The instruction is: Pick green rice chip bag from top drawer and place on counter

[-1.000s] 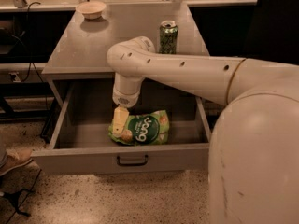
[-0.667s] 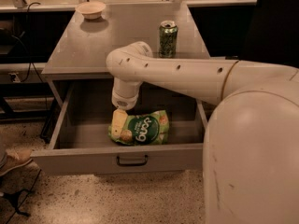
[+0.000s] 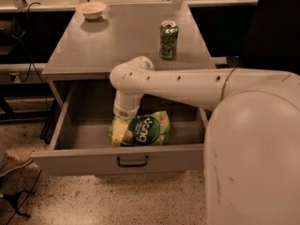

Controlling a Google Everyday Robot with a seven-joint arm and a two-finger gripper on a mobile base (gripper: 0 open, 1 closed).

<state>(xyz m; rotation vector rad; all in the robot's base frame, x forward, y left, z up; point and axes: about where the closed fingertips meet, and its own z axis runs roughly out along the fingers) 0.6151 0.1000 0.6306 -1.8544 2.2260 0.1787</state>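
A smooth cream-white arm (image 3: pixel 187 84) with small dark screw holes and a thin tan ring ends in a cream-white gripper (image 3: pixel 119 134) below the front edge of the counter (image 3: pixel 126 41).

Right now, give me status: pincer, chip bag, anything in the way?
Pincer down in the open drawer, over one end of the chip bag. Bag lying on drawer floor, not yet lifted. On the counter: can and bowl.

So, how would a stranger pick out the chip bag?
Look in the open top drawer below the counter. The green rice chip bag lies near its front, end effector at one end. Unlike the green can above, it is crinkly.
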